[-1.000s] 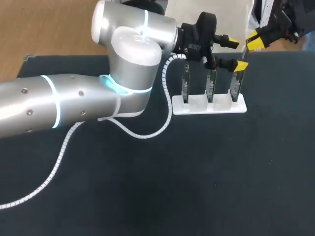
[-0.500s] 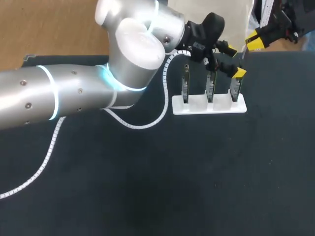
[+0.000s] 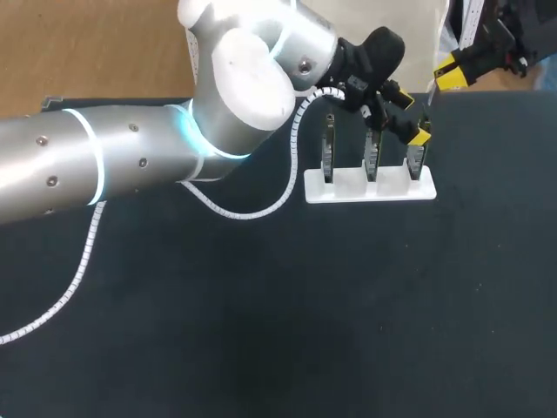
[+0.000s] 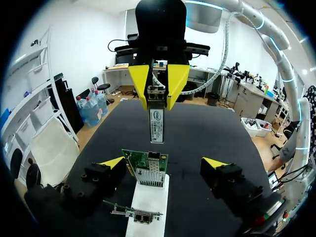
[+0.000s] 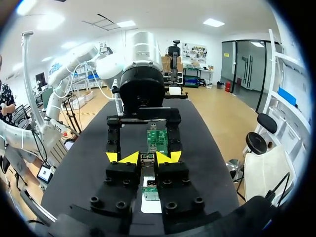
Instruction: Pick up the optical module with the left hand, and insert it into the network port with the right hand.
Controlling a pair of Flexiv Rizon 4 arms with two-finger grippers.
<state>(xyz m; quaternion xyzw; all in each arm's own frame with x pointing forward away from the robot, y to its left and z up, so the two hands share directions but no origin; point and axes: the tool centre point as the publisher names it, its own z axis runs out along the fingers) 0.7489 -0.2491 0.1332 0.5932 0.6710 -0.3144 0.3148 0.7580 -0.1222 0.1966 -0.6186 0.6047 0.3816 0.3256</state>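
The silver optical module (image 4: 157, 122) hangs from my right gripper (image 4: 158, 93), which is shut on its top end, above and ahead of the cards. From the right wrist view the module (image 5: 147, 161) shows between the right gripper's (image 5: 146, 158) yellow tips. My left gripper (image 4: 163, 163) is open, its fingers standing wide on either side of a green network card (image 4: 146, 168) with metal ports, touching nothing. From above, the left gripper (image 3: 414, 115) hovers by the rightmost card (image 3: 416, 159); the right gripper (image 3: 452, 71) waits at the table's far edge.
Three upright green cards stand in a white holder (image 3: 370, 185) at the back of the black table; the other two cards (image 3: 328, 157) (image 3: 372, 155) are left of the straddled one. My left arm's white coiled cable (image 3: 252, 212) trails across the mat.
My left arm's wrist has swung and turned, bringing its open gripper a little right and lower over the rightmost card. The right gripper and the module have not moved.
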